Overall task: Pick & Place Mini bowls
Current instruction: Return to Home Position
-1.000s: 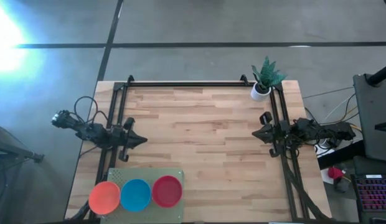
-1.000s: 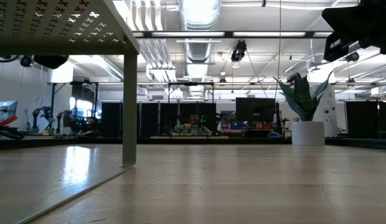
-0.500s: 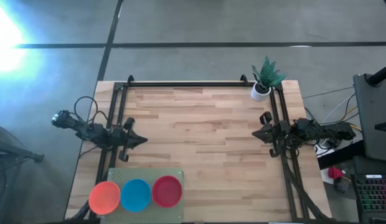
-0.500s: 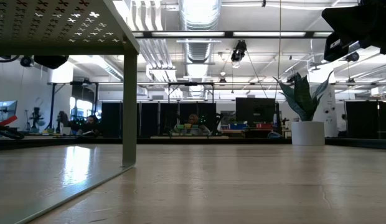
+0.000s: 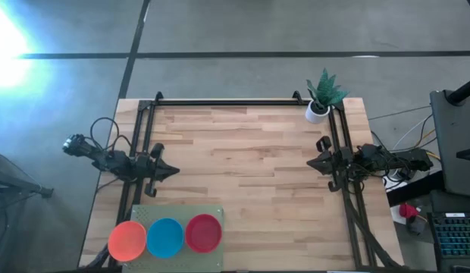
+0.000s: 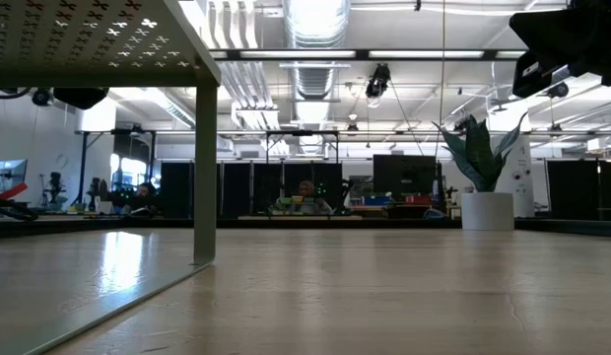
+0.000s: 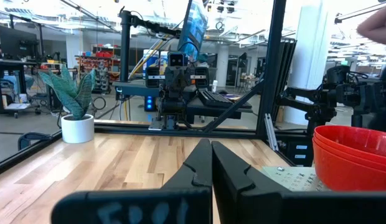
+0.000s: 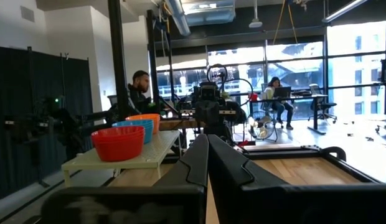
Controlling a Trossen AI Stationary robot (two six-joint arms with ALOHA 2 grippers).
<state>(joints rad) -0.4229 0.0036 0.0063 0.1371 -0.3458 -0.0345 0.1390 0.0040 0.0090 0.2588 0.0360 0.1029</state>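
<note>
The mini bowls stand in three stacks, orange [image 5: 126, 240], blue [image 5: 165, 236] and red [image 5: 203, 232], side by side on a pale green perforated stand [image 5: 212, 210] at the table's near left. The red stack [image 7: 352, 155] shows in the left wrist view; all three stacks [image 8: 118, 142] show in the right wrist view. My left gripper [image 5: 174, 171] is shut at the table's left side, just beyond the stand. My right gripper [image 5: 311, 161] is shut at the table's right side. Both point toward the table's middle and hold nothing.
A small white pot with a green plant [image 5: 318, 110] stands at the far right corner. A black frame [image 5: 227, 101] runs along the far edge and both sides. The stand's leg [image 6: 204, 177] rises from the table. People [image 8: 140, 87] are in the room beyond.
</note>
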